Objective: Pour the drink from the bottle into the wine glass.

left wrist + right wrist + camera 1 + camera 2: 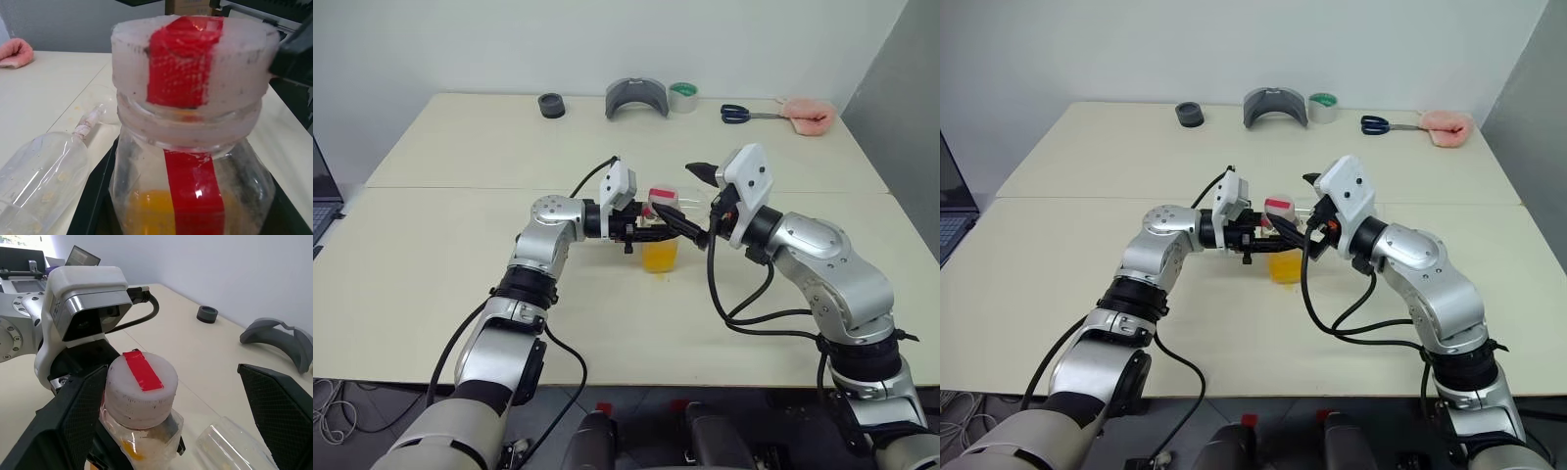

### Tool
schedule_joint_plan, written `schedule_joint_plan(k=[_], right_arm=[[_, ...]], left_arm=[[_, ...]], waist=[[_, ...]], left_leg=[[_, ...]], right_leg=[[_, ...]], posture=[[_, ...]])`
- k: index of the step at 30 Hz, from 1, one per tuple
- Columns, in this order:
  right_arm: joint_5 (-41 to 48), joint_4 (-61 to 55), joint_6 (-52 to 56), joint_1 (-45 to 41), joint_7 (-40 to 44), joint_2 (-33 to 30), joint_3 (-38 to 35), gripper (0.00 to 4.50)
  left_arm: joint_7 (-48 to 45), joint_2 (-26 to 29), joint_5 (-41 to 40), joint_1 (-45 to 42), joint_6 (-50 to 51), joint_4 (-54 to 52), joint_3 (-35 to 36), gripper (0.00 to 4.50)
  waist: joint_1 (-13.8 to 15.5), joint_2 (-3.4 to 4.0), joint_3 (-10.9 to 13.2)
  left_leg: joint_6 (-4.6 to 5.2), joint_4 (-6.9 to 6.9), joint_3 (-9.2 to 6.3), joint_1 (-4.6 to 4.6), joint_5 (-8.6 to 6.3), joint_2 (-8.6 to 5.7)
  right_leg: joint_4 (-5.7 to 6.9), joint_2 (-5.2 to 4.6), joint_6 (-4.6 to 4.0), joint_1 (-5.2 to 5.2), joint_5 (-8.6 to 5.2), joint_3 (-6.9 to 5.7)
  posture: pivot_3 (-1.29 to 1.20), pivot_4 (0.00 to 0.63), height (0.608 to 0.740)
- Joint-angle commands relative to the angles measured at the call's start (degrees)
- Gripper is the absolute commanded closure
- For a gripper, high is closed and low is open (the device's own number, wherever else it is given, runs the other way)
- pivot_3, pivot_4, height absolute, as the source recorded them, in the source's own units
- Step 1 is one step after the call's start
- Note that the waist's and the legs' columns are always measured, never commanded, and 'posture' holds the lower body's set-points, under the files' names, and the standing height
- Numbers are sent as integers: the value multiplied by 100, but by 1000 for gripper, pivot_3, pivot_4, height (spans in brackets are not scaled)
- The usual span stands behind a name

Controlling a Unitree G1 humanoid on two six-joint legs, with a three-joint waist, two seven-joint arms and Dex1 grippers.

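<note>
At table centre, the left gripper (646, 227) is clamped on the bottle (660, 238), which stands upright with its red-and-white cap (141, 387) on. At its 3 o'clock, the right gripper (171, 416) stands wide, fingers either side of the cap. The wine glass (41, 174) lies on its side just beside the bottle. The drink (660, 257) fills the bottle's lower part.

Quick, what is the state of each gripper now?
Left gripper: closed on the bottle.
Right gripper: open, fingers either side of the bottle cap.
</note>
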Motion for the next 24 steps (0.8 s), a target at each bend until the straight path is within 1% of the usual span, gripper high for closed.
schedule_joint_plan(k=[1, 24], right_arm=[[-1, -119, 30, 22, -70, -85, -271, 0], [32, -217, 125, 94, -41, -99, -257, 0]], left_arm=[[-47, 29, -82, -89, -51, -241, 69, 2735], [-37, 31, -53, -71, -104, -193, 63, 2735]], waist=[[0, 0, 0], [-1, 0, 0]], left_leg=[[0, 0, 0, 0, 0, 0], [0, 0, 0, 0, 0, 0]], right_leg=[[0, 0, 0, 0, 0, 0], [1, 0, 0, 0, 0, 0]], posture=[[0, 150, 740], [0, 150, 740]])
